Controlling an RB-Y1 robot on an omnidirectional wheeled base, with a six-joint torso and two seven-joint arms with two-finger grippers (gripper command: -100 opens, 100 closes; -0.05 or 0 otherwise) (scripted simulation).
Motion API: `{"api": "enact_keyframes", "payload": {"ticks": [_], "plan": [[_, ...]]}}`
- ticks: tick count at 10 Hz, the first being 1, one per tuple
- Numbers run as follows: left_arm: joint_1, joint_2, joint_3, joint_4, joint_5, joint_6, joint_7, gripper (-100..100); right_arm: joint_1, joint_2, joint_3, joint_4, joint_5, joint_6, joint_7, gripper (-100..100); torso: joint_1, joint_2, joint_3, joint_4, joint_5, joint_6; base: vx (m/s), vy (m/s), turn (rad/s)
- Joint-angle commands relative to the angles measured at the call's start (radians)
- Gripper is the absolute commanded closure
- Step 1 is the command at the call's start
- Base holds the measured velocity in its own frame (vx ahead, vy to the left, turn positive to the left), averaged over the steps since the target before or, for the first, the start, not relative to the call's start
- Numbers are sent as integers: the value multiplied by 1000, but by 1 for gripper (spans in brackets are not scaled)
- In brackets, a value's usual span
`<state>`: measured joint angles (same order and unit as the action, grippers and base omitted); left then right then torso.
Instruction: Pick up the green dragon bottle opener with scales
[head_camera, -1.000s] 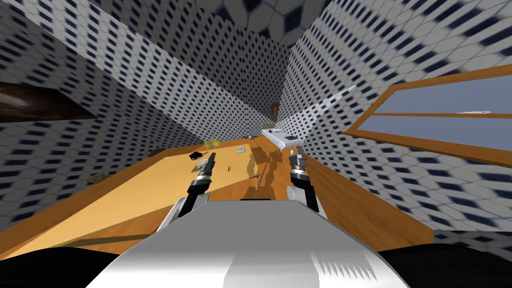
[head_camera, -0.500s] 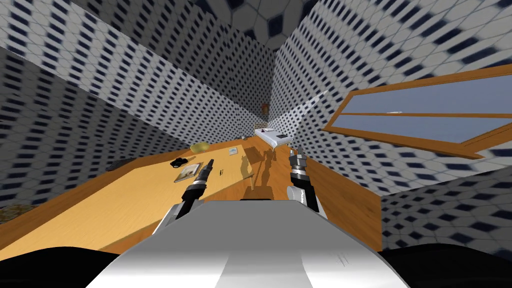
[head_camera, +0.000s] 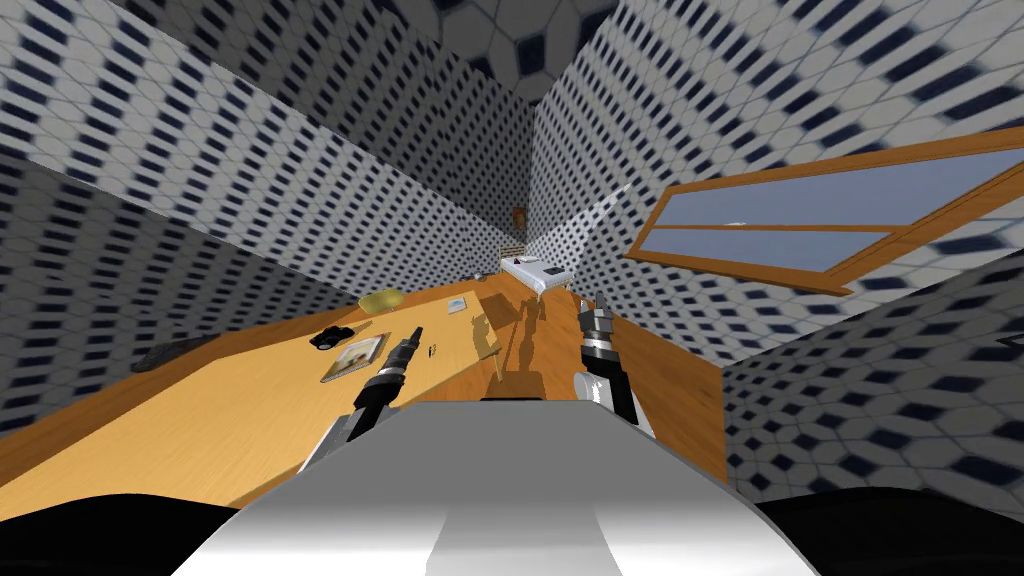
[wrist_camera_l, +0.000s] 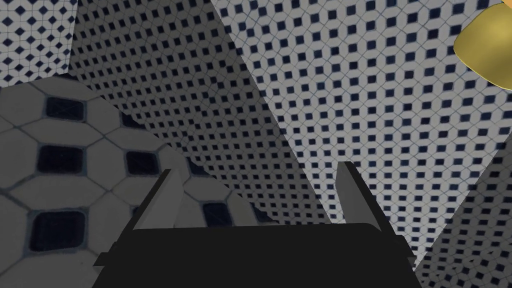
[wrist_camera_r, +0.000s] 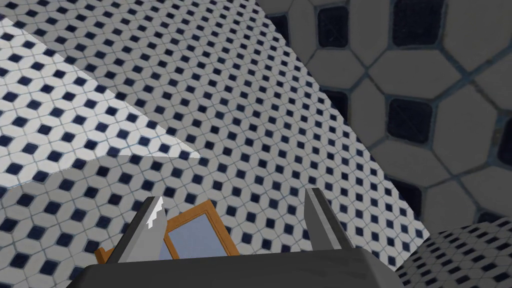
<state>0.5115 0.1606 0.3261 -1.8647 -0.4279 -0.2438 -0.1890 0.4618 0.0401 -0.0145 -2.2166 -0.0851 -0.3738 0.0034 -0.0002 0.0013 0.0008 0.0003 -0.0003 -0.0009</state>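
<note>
**A:** Head view first. How do the arms stand against the table (head_camera: 230, 420)?

**B:** The left gripper (head_camera: 416, 331) reaches out over the table, close to its right edge. The right gripper (head_camera: 600, 301) is held up beyond that edge, clear of the table.

**A:** And the dragon opener?

**B:** I can't pick it out for certain. A flat picture card (head_camera: 355, 357) lies on the table just left of the left gripper. A small dark object (head_camera: 330, 338) sits just beside the card's far corner. A yellow-gold, chair-like thing stands past the table's edge, on the wall side. A pale small thing (head_camera: 458, 305) lies toward the table's far end, and a tiny dark speck (head_camera: 432, 350) is just beside the left gripper. The yellow-gold thing is the nearest to green, but it is too large and smooth to be the dragon.

**A:** Left wrist view?

**B:** Its fingers (wrist_camera_l: 167, 200) stand wide apart with nothing between them. The yellow-gold thing (wrist_camera_l: 487, 45) shows well off to one side.

**A:** Right wrist view?

**B:** Its fingers (wrist_camera_r: 320, 225) are spread wide too and hold nothing.
</note>
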Motion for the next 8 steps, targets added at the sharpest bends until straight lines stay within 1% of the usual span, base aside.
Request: {"api": "enact_keyframes", "payload": {"ticks": [1,2,3,4,5,6,7,8], "plan": [[-4,-7,29,50,-45,6,-13,-100,0,0,0,0,0,0,0,0,0,0,0,0,0,0,3,-22,-203],[-9,-5,56,100,-74,17,-20,-100,0,0,0,0,0,0,0,0,0,0,0,0,0,1,2,-27,-386],[-9,-5,56,103,-81,17,-20,-100,0,0,0,0,0,0,0,0,-1,0,0,0,0,1,1,-12,-135],[-15,-4,84,142,-116,27,-26,-100,0,0,0,0,0,0,0,0,0,0,0,0,0,0,3,-15,-194],[-23,-3,111,189,-147,37,-31,-100,0,0,0,0,0,0,0,0,0,0,0,0,0,0,4,-11,-337],[-23,-3,111,199,-150,37,-31,-100,0,0,0,0,0,0,0,0,0,0,0,0,0,1,3,2,-129],[-23,-3,111,199,-150,37,-31,-100,0,0,0,0,0,0,0,0,1,0,0,0,0,0,1,3,22],[-32,-2,138,237,-183,47,-34,-100,0,0,0,0,0,0,0,0,1,0,0,0,0,0,2,-2,-187]]}}
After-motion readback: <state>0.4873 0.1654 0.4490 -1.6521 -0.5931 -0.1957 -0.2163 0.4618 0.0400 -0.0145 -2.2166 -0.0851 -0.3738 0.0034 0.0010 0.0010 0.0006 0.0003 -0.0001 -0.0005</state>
